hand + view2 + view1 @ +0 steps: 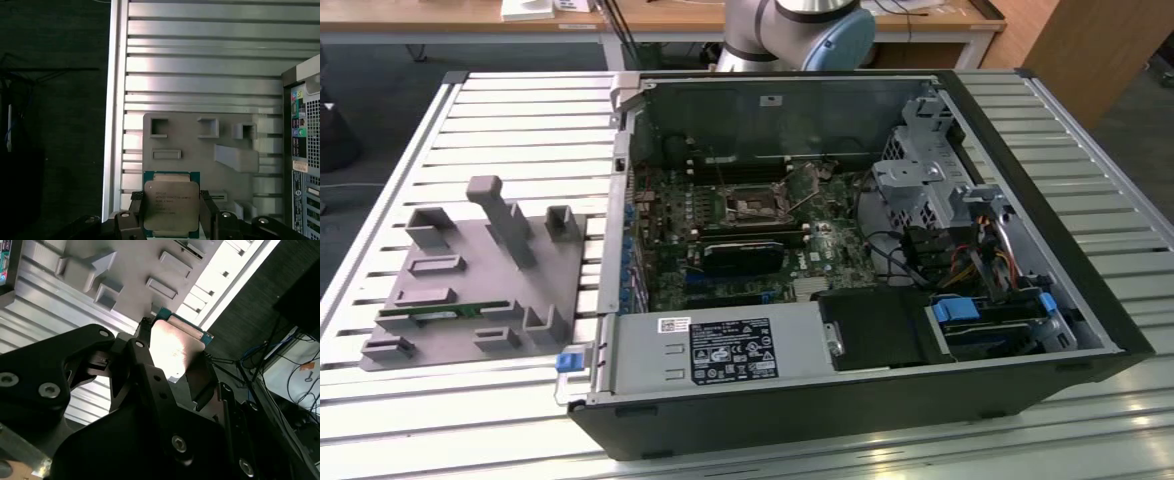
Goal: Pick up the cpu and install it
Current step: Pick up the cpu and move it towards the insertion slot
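Observation:
My gripper (171,216) is shut on the cpu (171,204), a flat square chip with a silver top and a green rim, held by two opposite edges between the dark fingers (136,214). In the second wrist view the cpu (172,346) glints between the same black fingers (142,357). It hangs well above the grey tray (200,150), over that tray's edge. In the exterior view the tray (467,265) lies at the left. The dark square socket (750,207), with its metal frame raised, sits on the motherboard inside the open computer case (854,330).
The slatted metal table (520,110) carries the tray and the case. A green memory stick (447,312) lies in a tray slot. The arm's base (801,25) stands behind the case. Cables, a drive cage (921,170) and a power supply (720,350) crowd the case interior.

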You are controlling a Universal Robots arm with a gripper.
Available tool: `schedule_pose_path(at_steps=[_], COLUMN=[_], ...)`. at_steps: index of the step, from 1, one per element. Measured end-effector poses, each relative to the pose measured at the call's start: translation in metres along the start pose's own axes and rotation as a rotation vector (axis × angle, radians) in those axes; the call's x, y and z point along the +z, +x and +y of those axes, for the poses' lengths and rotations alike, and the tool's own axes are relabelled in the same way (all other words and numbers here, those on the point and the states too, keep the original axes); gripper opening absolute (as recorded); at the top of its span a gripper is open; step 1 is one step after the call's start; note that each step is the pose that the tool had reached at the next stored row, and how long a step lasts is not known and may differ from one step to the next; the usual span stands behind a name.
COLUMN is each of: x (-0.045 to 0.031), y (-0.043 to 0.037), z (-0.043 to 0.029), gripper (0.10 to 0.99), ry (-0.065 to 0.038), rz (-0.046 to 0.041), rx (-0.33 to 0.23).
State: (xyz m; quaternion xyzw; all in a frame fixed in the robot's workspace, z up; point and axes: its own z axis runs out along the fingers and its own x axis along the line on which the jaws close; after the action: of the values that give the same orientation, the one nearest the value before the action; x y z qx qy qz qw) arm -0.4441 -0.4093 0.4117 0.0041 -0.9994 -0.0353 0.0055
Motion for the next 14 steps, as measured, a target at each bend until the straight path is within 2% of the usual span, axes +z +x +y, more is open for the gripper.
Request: schedule_pose_path(at_steps=[3,5,14], x=[-0.0079,-0.0087,-0.0089], y=[-0.0001,-0.0029,-0.0338], z=[0.0008,0.0008,0.0006], gripper=[0.533,0.533,0.533], ry=[0.0,0.0,0.0], rz=[-0.0001,-0.0003,-0.0001], rx=[0.0,0.0,0.0])
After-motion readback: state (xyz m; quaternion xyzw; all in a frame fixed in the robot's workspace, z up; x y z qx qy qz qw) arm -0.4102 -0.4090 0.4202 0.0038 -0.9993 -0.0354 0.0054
